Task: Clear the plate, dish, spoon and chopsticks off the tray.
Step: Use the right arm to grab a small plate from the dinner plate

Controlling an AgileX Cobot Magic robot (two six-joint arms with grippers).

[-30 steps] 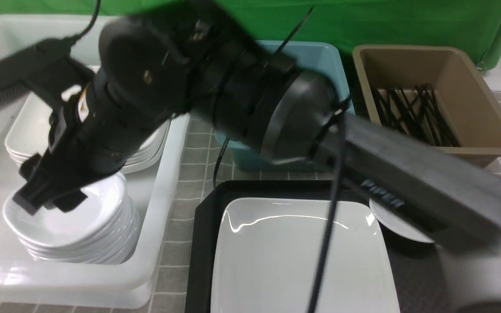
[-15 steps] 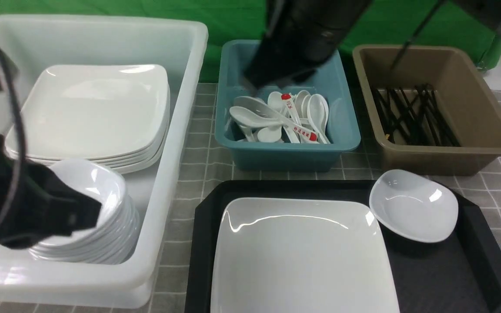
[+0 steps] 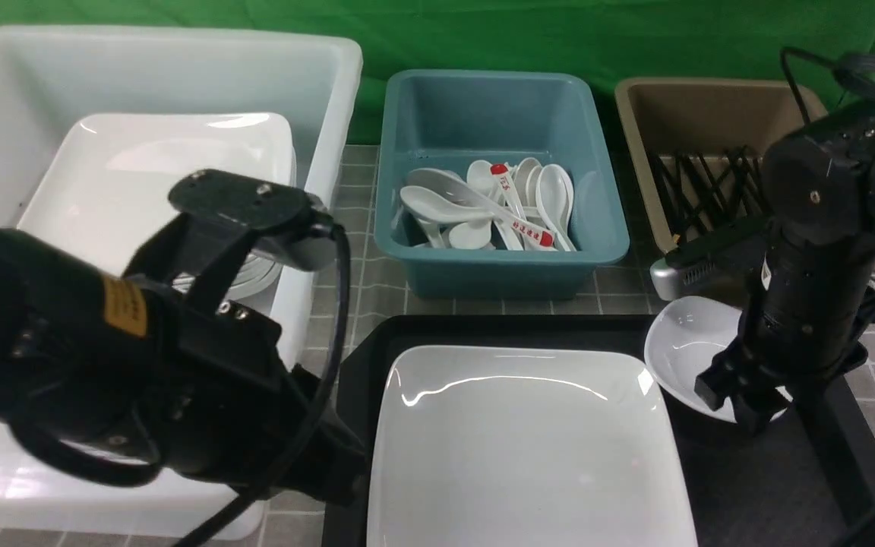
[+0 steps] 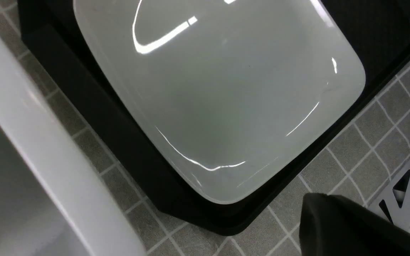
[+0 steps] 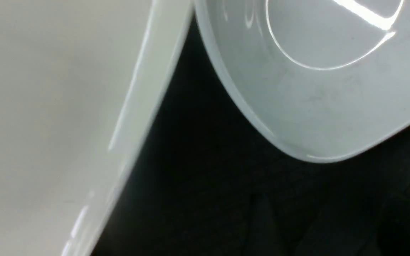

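Plate (image 3: 529, 448) on tray (image 3: 772, 490), dish (image 3: 684, 343) beside; left arm (image 3: 103, 357) blocks white bin (image 3: 179, 39); right gripper (image 3: 737, 396) at dish rim, came from white bin; jaw spread unclear, left gripper (image 3: 327, 471) too.

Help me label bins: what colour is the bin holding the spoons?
The spoon bin is teal, clearest in the front view.

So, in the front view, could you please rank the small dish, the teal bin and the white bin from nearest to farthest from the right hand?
1. Small dish, on the tray, right at the right hand.
2. Teal bin, behind the tray, middle.
3. White bin, far left.
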